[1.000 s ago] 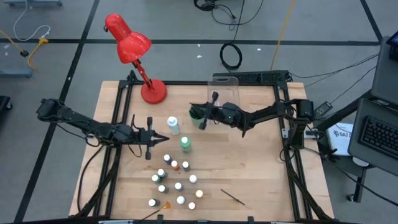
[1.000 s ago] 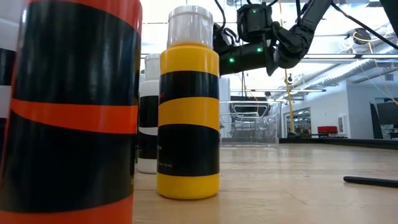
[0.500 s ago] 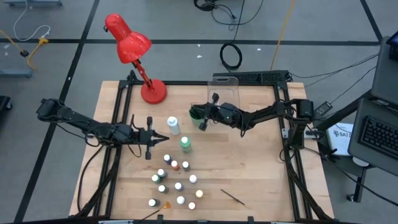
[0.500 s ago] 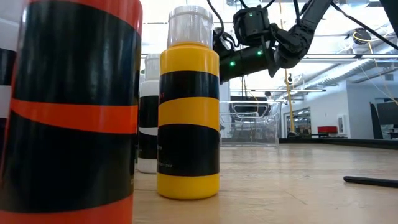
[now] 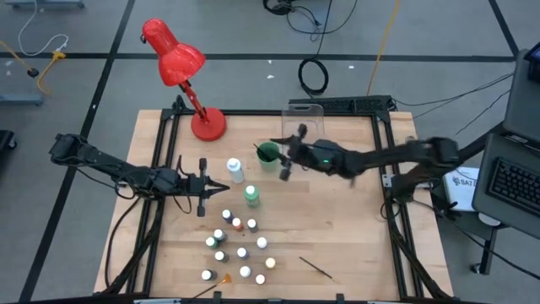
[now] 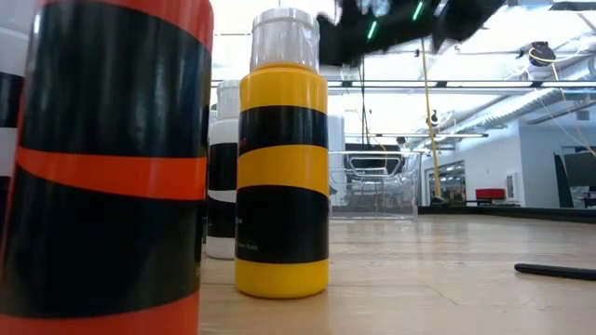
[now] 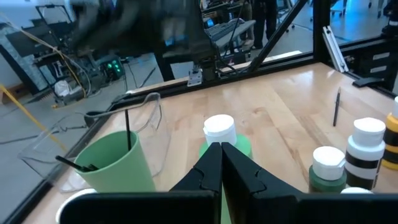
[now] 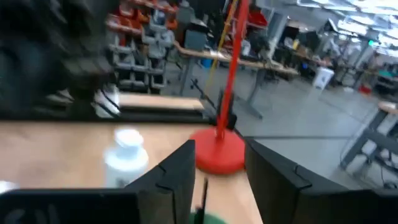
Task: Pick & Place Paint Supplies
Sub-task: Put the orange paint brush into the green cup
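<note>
Two arms reach inward: right end effector [image 5: 290, 156] spread beside the green cup [image 5: 267, 154], left end effector [image 5: 221, 187] pressed together.

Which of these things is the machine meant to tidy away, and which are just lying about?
For the job:
- tiny white-capped paint bottles
- two taller bottles
- thin dark-handled brush
- green plastic cup, to put brushes in

Just lying about:
- red desk lamp
- clear plastic bin

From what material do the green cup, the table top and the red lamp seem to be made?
Green cup: probably plastic, with a matte, even colour and a thin rim; two brushes stand in it.
Table top: wood, pale with visible grain and board seams, lightly glossy in the low view.
Red lamp: glossy surface with bright highlights; painted metal or plastic, the look leaves it open.
</note>
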`<control>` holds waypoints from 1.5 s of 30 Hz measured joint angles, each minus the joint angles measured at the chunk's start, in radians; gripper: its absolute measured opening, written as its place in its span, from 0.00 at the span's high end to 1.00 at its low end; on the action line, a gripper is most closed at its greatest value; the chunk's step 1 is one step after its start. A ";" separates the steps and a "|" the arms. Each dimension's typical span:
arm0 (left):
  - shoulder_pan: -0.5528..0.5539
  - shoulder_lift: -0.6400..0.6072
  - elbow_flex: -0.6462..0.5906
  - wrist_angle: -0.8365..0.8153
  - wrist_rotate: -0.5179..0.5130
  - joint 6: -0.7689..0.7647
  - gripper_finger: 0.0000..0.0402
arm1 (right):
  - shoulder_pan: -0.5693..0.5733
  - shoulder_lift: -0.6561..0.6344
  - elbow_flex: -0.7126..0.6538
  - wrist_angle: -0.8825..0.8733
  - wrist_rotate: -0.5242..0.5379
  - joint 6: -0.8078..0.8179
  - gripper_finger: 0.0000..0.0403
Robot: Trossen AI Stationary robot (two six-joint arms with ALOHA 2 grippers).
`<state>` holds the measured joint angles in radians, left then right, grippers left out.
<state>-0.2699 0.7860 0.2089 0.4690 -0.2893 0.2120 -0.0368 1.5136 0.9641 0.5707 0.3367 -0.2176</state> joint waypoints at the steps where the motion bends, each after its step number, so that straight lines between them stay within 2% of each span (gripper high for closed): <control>1: 0.000 0.000 0.000 0.001 0.000 0.007 0.99 | 0.042 -0.052 0.017 -0.096 0.024 0.004 0.67; 4: 0.000 0.000 0.000 0.005 0.000 0.024 0.99 | 0.222 -0.148 0.108 -0.442 0.132 0.081 0.69; 7: 0.000 0.000 0.000 0.009 0.000 0.046 0.99 | 0.459 -0.144 0.179 -0.640 0.308 0.161 0.70; 11: 0.000 0.000 0.000 0.010 0.000 0.076 0.99 | 0.734 -0.021 0.230 -0.670 0.434 0.298 0.70; 14: 0.000 0.000 0.000 0.020 0.000 0.081 0.99 | 0.853 0.084 0.274 -0.667 0.438 0.500 0.69; 17: 0.000 0.000 0.000 0.028 0.000 0.075 0.99 | 0.917 0.192 0.304 -0.665 0.403 0.658 0.67; 20: 0.000 0.000 0.000 0.030 0.000 0.070 0.99 | 0.954 0.273 0.304 -0.679 0.326 0.823 0.64; 22: 0.000 0.000 0.000 0.030 0.000 0.068 0.99 | 0.957 0.299 0.306 -0.722 0.224 0.972 0.61; 25: 0.000 0.000 0.000 0.029 0.000 0.068 0.99 | 0.948 0.310 0.306 -0.876 0.047 1.235 0.57; 29: 0.000 0.000 0.000 0.028 0.000 0.071 0.99 | 0.930 0.309 0.306 -1.080 -0.080 1.477 0.54; 31: 0.000 0.000 0.000 0.022 0.000 0.071 0.99 | 0.918 0.309 0.305 -1.138 -0.140 1.536 0.54; 34: 0.000 0.000 0.000 0.008 0.000 0.072 0.99 | 0.901 0.309 0.287 -1.120 -0.209 1.592 0.54; 40: 0.000 0.000 0.000 -0.019 -0.001 0.082 0.99 | 0.908 0.308 0.284 -1.108 -0.237 1.596 0.54; 45: 0.000 0.000 0.000 -0.021 -0.001 0.082 0.99 | 0.931 0.320 0.284 -1.156 -0.238 1.671 0.54</control>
<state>-0.2695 0.7860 0.2086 0.4484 -0.2901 0.2935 0.8946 1.8336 1.2480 -0.5849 0.0983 1.4534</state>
